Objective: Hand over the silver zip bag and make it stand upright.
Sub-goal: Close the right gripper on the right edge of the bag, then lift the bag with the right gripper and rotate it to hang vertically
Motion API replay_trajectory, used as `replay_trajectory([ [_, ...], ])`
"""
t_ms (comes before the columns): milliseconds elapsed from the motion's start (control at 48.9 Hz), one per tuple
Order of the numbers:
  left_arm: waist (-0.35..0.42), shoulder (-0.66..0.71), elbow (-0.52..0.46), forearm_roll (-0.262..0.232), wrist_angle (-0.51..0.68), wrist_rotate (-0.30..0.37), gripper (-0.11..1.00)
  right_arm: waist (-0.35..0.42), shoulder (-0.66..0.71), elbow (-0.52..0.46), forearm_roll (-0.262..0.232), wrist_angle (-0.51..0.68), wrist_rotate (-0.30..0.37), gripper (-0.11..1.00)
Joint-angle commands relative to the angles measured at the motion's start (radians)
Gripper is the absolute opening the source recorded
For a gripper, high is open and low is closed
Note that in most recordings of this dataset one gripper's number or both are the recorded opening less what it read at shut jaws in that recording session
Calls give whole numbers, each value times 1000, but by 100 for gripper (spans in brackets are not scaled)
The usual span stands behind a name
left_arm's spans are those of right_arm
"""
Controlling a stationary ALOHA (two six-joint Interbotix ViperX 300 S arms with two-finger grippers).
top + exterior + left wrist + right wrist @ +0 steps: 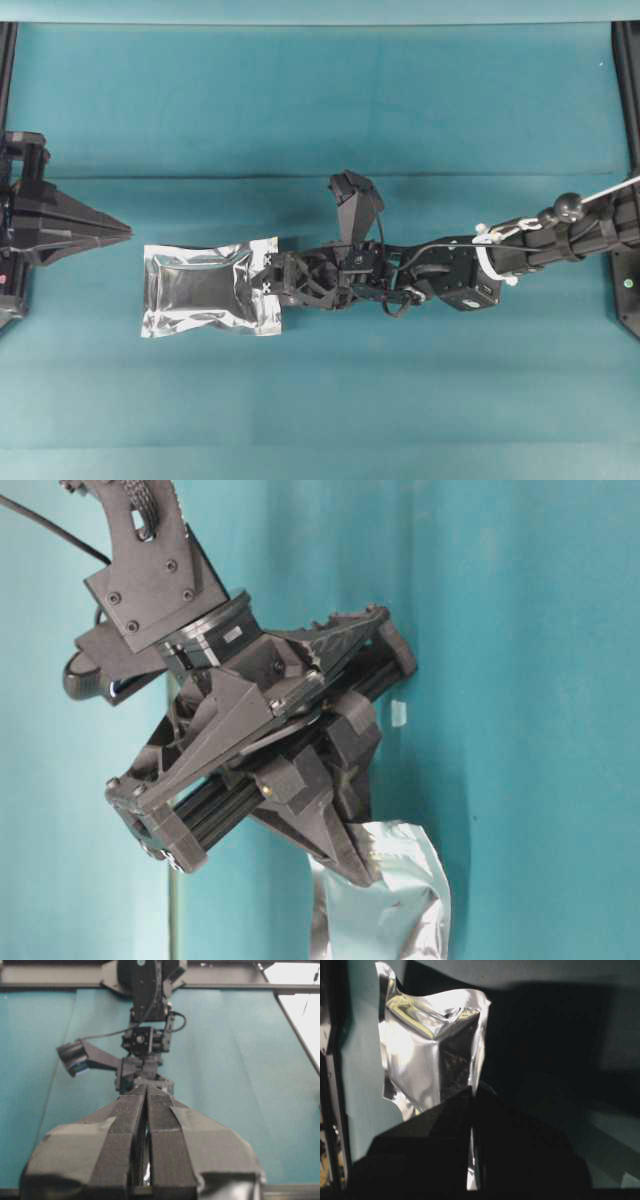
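Observation:
The silver zip bag (205,290) is a crinkled foil pouch with a darker centre, left of the middle of the teal table. My right gripper (268,283) reaches in from the right and is shut on the bag's right edge. In the right wrist view the foil (422,1050) rises just past the dark closed fingertips (462,1105), and a strip of it shows between them. The table-level view shows the same pinch on the bag (395,910). My left gripper (127,231) is shut and empty at the far left, pointing right, above and apart from the bag's left end.
A tiny white scrap (399,713) lies on the teal cloth beside the right gripper. Black frame rails (628,150) run along the left and right table edges. The right arm (145,1045) fills the middle of the left wrist view.

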Motion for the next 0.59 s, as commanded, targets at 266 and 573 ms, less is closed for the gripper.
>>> replay_trajectory([
  [266,0,5,-8,2,-5,5,0,-14,-77,-32,-51,143,-81,4],
  [573,0,5,-5,2,-5,5,0,-57,-189,-233,-114,661,-383,4],
])
